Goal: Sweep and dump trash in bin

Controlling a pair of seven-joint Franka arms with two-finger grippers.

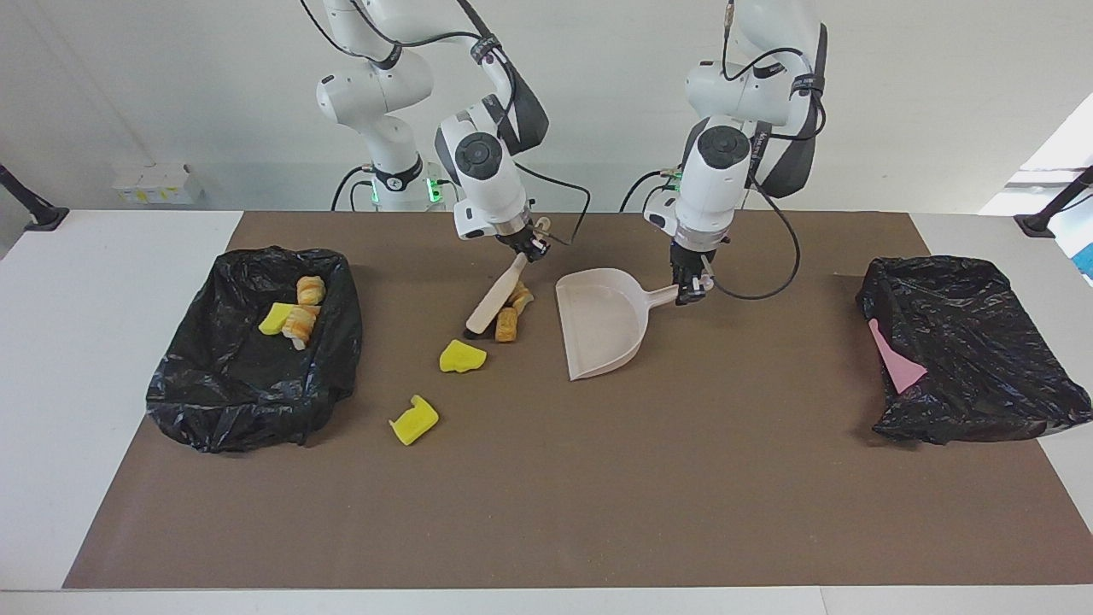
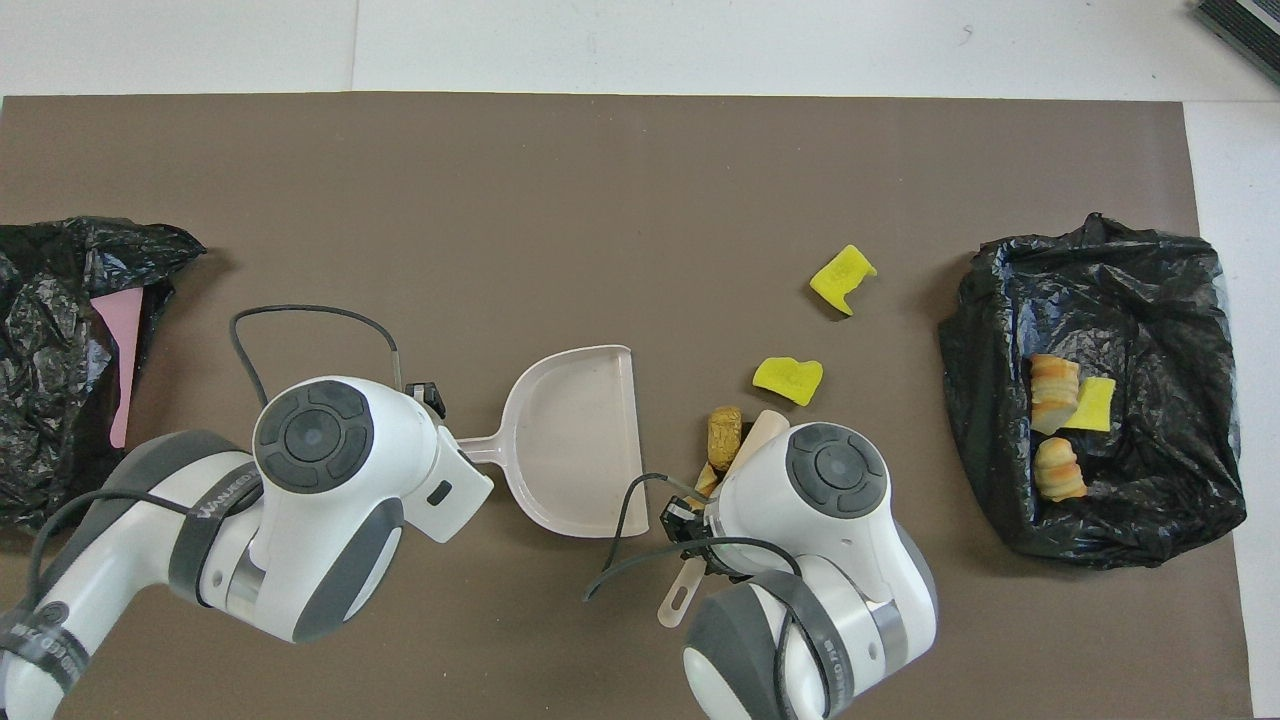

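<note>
The left arm (image 2: 150,540) bears a band of lettering, too small to read.

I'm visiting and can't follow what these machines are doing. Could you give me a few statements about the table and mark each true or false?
1. The left gripper holds the pink dustpan by its handle. True.
2. The dustpan already has trash in it. False: its pan is empty.
3. The right gripper holds a brush that touches the bread-like lumps. True.
4. All the trash is in a bag. False: two yellow wedges and the lumps lie on the brown mat.
5. The black bag at the right arm's end holds some trash. True.
</note>
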